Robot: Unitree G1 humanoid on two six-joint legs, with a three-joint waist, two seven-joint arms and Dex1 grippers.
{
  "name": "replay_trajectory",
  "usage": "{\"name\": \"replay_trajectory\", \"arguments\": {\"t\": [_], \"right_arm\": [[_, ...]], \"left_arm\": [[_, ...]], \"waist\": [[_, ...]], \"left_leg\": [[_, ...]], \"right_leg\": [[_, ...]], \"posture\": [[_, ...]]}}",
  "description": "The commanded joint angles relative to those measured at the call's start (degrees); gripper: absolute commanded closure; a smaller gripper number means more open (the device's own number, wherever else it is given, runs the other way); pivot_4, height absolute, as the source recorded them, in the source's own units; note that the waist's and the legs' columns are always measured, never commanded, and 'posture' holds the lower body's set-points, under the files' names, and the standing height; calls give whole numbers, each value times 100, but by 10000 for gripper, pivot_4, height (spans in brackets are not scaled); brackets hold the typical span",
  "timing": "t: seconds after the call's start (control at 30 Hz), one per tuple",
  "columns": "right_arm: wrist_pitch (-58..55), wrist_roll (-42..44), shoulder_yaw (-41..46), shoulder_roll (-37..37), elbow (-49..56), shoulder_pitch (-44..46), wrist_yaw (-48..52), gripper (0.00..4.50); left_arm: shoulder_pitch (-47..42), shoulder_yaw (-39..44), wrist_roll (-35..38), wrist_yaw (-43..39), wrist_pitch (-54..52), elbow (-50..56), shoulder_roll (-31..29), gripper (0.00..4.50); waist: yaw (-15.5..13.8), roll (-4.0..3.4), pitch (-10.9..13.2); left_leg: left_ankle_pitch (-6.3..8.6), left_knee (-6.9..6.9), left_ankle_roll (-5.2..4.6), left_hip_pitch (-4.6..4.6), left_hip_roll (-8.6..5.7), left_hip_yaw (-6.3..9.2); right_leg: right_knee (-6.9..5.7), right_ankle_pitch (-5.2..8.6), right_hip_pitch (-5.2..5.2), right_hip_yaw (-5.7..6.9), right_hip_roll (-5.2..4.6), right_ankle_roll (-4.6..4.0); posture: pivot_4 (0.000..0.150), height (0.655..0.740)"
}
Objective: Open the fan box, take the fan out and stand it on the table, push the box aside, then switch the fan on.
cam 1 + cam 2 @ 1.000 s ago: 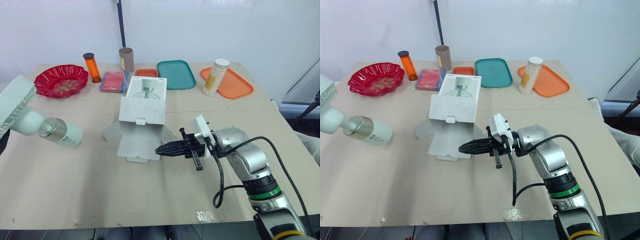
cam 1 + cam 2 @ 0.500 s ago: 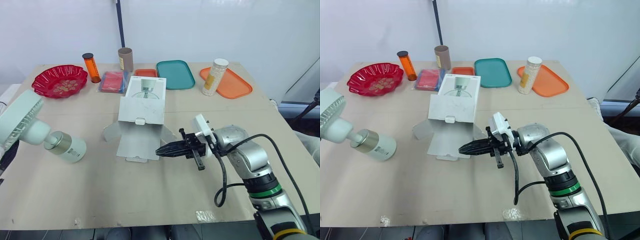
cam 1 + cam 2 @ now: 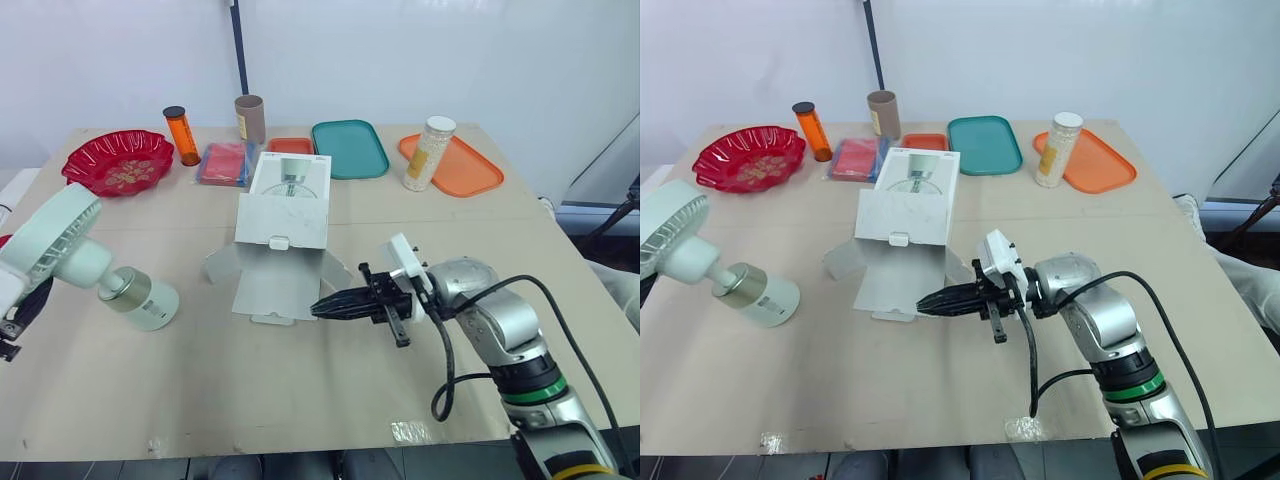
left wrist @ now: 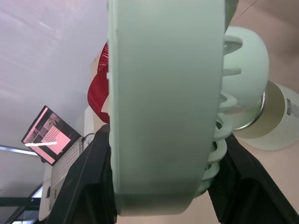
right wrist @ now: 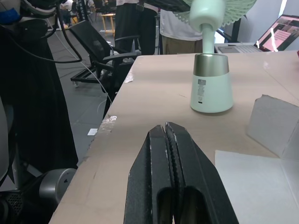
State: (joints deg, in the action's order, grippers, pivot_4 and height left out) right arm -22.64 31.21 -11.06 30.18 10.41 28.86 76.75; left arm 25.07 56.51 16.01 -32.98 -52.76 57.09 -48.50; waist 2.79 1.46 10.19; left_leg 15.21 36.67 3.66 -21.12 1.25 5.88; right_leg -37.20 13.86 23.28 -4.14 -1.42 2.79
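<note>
- Head camera: a pale green desk fan (image 3: 78, 252) with a white cylindrical base leans at the left edge of the beige table (image 3: 300, 400), gripped by the left gripper (image 3: 18, 312). The white cardboard fan box (image 3: 283, 225) lies open mid-table, and the right gripper (image 3: 322, 307) points at its near flap.
- Left wrist: black fingers (image 4: 86, 186) clamp the fan's round head from both sides.
- Right wrist: the right gripper's fingers (image 5: 156, 154) are pressed together, holding nothing.

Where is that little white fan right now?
In the head views, the fan is at the left side of the table, tilted, left of the open box and nearer the robot than the red bowl; the left claw grips its head.
</note>
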Motion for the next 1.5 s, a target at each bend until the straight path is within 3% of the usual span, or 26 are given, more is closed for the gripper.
{"name": "replay_trajectory", "arguments": {"t": [0.03, 0.27, 0.83, 1.2, 1.5], "right_arm": [[-7, 117, 127, 44, 270, -33, -68, 45000], [-62, 150, 146, 72, 383, -96, -169, 45000], [-104, 186, 189, 80, 586, -227, -462, 45000], [-155, 262, 230, 185, 739, -331, -617, 45000], [-131, 245, 208, 169, 719, -324, -683, 45000]], "left_arm": [[-52, 32, -308, 47, 20, -59, -169, 24465], [-294, -103, -147, -43, -367, 13, -65, 24465], [-1910, -526, 901, -29, -2461, 14, 66, 24465], [-2482, -697, 1112, 23, -3325, -46, 327, 24465], [-3242, -935, 1026, 271, -3778, -178, 303, 24465]], "waist": [[0, 0, 0], [-1, -1, 0], [-25, -31, -16], [-26, -85, -47], [-31, -85, -48]], "left_leg": [[0, 0, 0, 0, 0, 0], [0, 0, 0, 1, 1, -1], [-2, 1, 4, 6, -5, 7], [-4, 2, 7, 12, -9, 10], [-4, 1, 7, 46, -12, 12]], "right_leg": [[0, 0, 0, 0, 0, 0], [0, 0, 0, 0, 0, 0], [-3, 2, -11, 1, -2, 3], [-4, 3, -18, 1, -4, 5], [-2, 7, -54, 0, -4, 11]], "posture": [[1500, 7400], [1500, 7400], [1500, 7400], [1500, 7400], [1500, 7400]]}}
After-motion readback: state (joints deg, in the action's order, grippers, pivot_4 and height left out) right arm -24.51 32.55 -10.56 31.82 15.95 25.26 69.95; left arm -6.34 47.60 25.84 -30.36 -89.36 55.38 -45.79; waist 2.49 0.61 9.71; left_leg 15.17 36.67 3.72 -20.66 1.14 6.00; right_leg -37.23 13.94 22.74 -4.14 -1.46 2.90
